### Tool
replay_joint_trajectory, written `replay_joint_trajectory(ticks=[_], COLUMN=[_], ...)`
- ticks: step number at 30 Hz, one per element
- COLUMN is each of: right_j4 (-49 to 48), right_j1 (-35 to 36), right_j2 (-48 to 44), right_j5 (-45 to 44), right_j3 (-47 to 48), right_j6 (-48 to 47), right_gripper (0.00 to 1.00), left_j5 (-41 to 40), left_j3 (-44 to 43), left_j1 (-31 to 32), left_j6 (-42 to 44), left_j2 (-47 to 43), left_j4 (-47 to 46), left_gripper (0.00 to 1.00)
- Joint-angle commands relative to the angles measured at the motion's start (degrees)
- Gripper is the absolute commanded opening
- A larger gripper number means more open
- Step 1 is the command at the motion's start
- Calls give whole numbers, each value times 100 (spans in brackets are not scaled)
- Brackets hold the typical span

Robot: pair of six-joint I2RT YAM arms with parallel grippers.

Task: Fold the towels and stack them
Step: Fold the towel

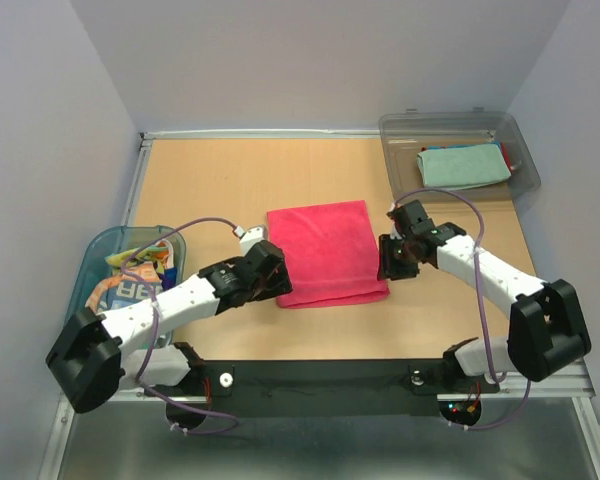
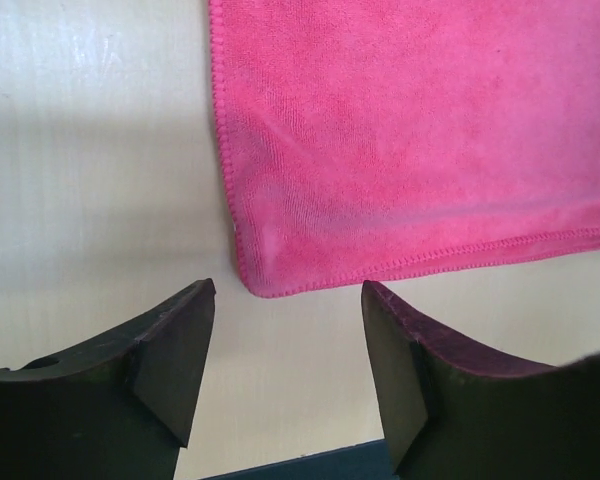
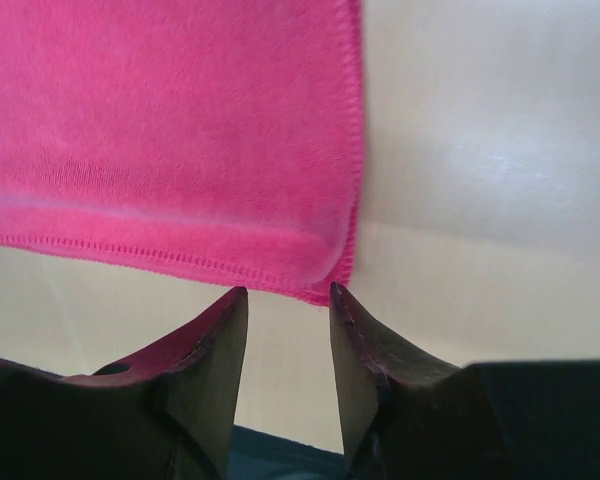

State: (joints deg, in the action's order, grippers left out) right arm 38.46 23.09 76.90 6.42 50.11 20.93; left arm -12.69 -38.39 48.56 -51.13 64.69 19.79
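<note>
Light wooden desk (image 1: pixel 210 180), seen from above, with both arms reaching in from its near edge. A magenta pink towel (image 1: pixel 327 252) is laid flat near the middle of the desk, folded into a rectangle whose long sides run away from the arm bases. At the far right corner a clear grey bin (image 1: pixel 405 150) is placed, close to the pink towel. A folded teal towel (image 1: pixel 462 166) is held inside it, with slivers of other colours showing at its right end. At the left edge a blue-rimmed tub (image 1: pixel 90 262) is set, in which a striped towel (image 1: pixel 130 287) with large letters is bunched with other coloured cloth. The left claw (image 2: pixel 288 284) is positioned just before the near left corner of the pink towel. Its jaws are parted, nothing is held between them, and bare desk is seen in the gap. The right claw (image 3: pixel 288 288) is positioned at the near right corner. Its jaws are parted more narrowly, with the stitched corner lying just ahead of the tips and not pinched.
</note>
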Motion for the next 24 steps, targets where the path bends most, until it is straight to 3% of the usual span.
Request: replay_joint_trajectory(ticks=[1,5,10,14,18,24], right_j4=[-233,-645,-752,-866,-1243,-1507], right_j1=[363,451,451,451,451,450], right_j2=[132,114,202,62,-176,210], right_j5=[-290,-615,-843,-1089,-1265,-1318], right_j3=[17,-247,-247,-326,-458,-125], right_j6=[315,544,614,860,1045,957], right_gripper=[44,44,43,40,44,43], left_j5=[82,-110,-814,-814,-700,-542], left_j3=[-397,-572,-1618,-2128,-2934,-3841], left_j1=[40,40,-74,-487,-855,-1295], left_j6=[244,446,1051,1385,1791,1949], left_j2=[500,703,1563,2187,3135,4225], left_j4=[-107,-300,-203,-520,-801,-986], left_gripper=[70,70,70,70,70,70])
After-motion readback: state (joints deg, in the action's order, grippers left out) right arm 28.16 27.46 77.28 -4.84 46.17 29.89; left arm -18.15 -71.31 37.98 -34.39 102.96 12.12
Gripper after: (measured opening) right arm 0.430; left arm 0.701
